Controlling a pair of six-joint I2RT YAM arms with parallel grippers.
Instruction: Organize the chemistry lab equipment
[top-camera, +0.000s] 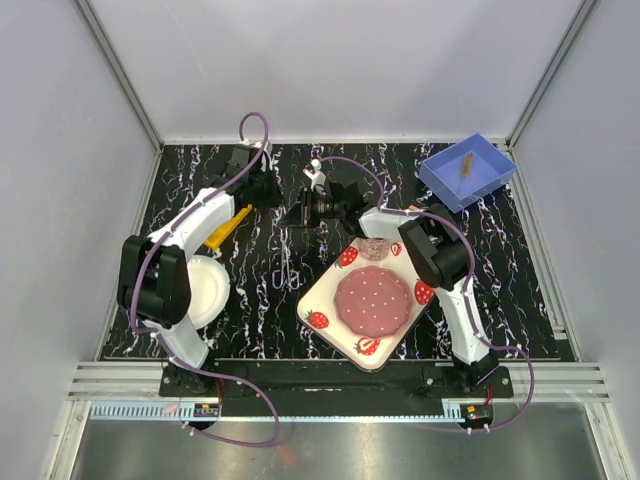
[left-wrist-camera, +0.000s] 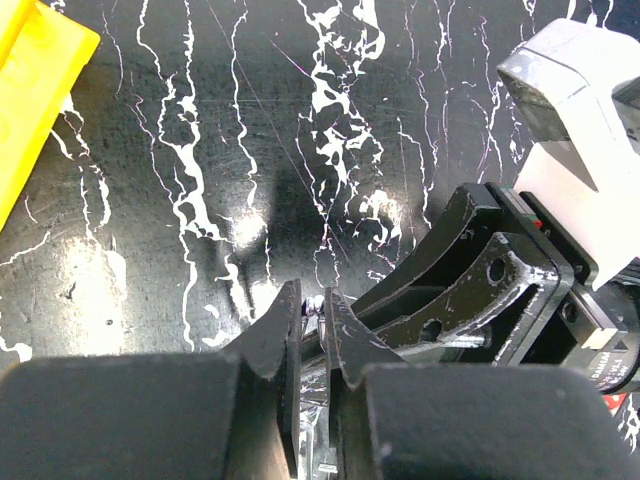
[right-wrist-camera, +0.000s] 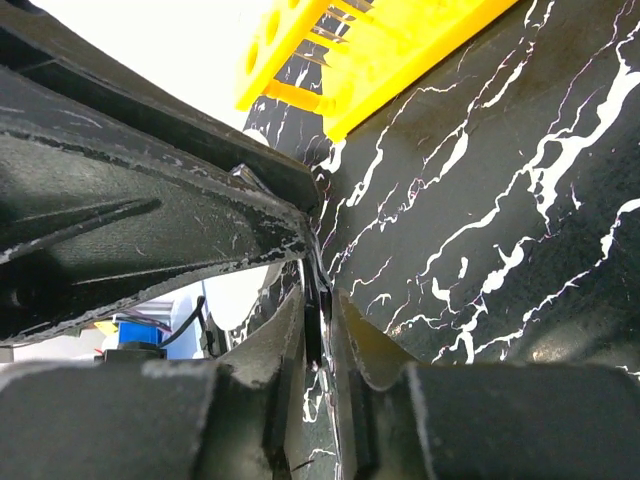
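Black white-veined matting (top-camera: 520, 300) covers the table between pale walls. From the top camera, my left gripper (top-camera: 283, 205) and my right gripper (top-camera: 303, 213) meet tip to tip over the middle of the far half of the mat, too small there to read their jaws. The yellow plastic rack (top-camera: 230, 225) lies on the mat just beside my left forearm, and the round white plate (top-camera: 205, 290) sits nearer, partly under that arm. A pair of scissors (top-camera: 287, 255) runs from under the grippers toward me, between the plate and the strawberry-print tray (top-camera: 335, 275); the tray carries a pink dotted mug (top-camera: 372, 300). A blue bin (top-camera: 467, 185) stands in the far right corner with a small wooden piece (top-camera: 466, 163) inside.

From the left wrist, my left fingers are pressed together low over the mat; something tiny sits at their tips, too small to name. The right gripper's black fingers reach in from the right, almost touching mine. A corner of the rack shows at the upper left.

From the right wrist, my right fingers stand close with a narrow slot between them, and a thin dark sliver (right-wrist-camera: 314, 300) stands in that slot; whether they clamp it I cannot tell. The left gripper crosses just above, and the rack lies beyond, its row of holes facing the camera.
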